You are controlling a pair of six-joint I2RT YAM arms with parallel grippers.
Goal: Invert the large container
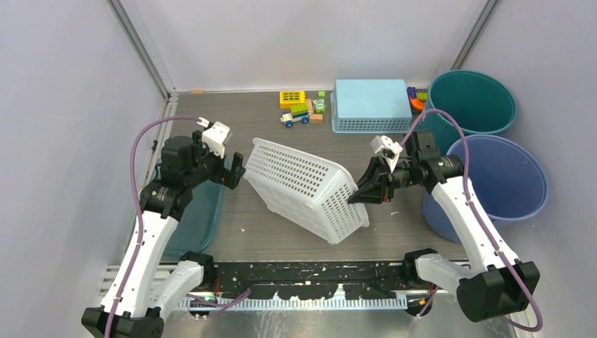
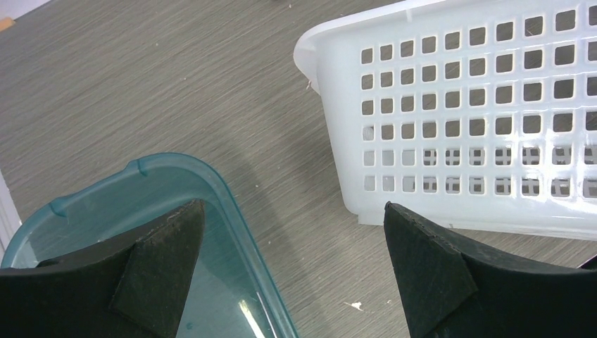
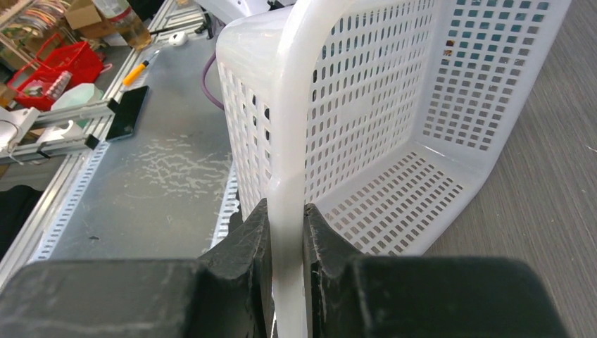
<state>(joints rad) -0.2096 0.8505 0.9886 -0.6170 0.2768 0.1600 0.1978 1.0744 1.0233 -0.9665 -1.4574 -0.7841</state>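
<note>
The large container is a white perforated basket (image 1: 303, 186); it is tipped up on one long side in the middle of the table, with its opening facing the back. My right gripper (image 1: 357, 196) is shut on its rim at the right end. In the right wrist view the white rim (image 3: 285, 141) runs straight between the two black fingers (image 3: 246, 239), and the basket's inside (image 3: 394, 105) shows beyond. My left gripper (image 1: 238, 169) stands open just off the basket's left end, touching nothing. In the left wrist view the basket wall (image 2: 479, 113) lies ahead of the wide-apart jaws (image 2: 294, 208).
A teal tray (image 1: 204, 211) lies on the table under my left gripper, seen also as the teal tray (image 2: 105, 211) in the wrist view. At the back stand a light blue basket (image 1: 371, 104) and toy blocks (image 1: 299, 108). A teal bucket (image 1: 473, 98) and a blue bucket (image 1: 503, 176) stand at the right.
</note>
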